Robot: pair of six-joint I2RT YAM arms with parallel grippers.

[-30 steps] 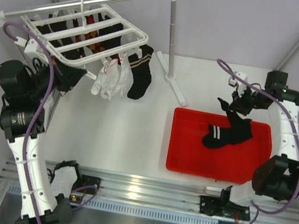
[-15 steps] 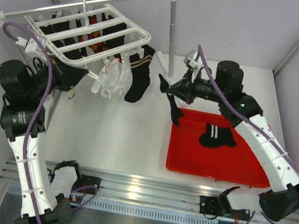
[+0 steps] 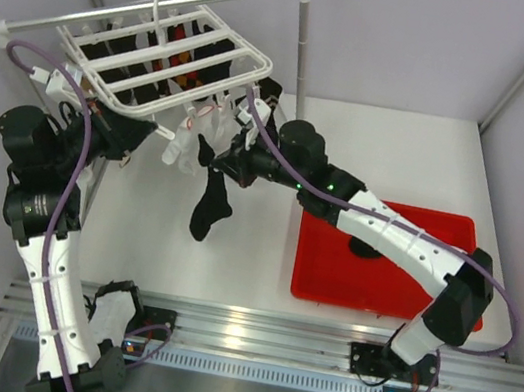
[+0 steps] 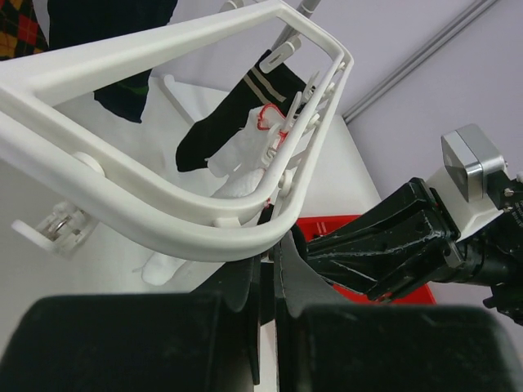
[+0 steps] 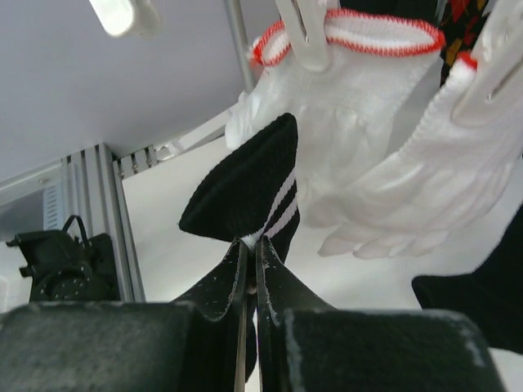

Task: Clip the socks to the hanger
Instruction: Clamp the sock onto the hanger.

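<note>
**Sock brought up to the hanger, not yet clipped**

One black sock (image 3: 208, 202) hangs in the air just below the near edge of the hanger (image 3: 166, 47). It is pinched at the striped cuff and its foot dangles free above the desk (image 3: 228, 271). In the right wrist view the cuff (image 5: 245, 192) sits right beside the white gloves (image 5: 359, 122), which already hang from clips (image 5: 304, 33). A second black sock (image 3: 365, 247) lies in the red tray (image 3: 376, 299), partly hidden under the right arm.

The step in hand looks like presenting the cuff to a clip. The next move would call for lifting the cuff into an open clip mouth and keeping the fabric taut so it does not fold. The crowding white gloves leave little room, and I cannot tell which clip is free.

The right gripper (image 5: 249, 243) is clamped on the sock, fingers pressed together with only cuff fabric between them. From above, it (image 3: 231, 164) reaches across the desk to the hanger's edge.

The left gripper (image 4: 265, 273) is closed, its fingers together just under the hanger's rim (image 4: 163, 216). It seems to steady the frame. Whether it pinches the rim itself or a part beneath cannot be made out.
</note>
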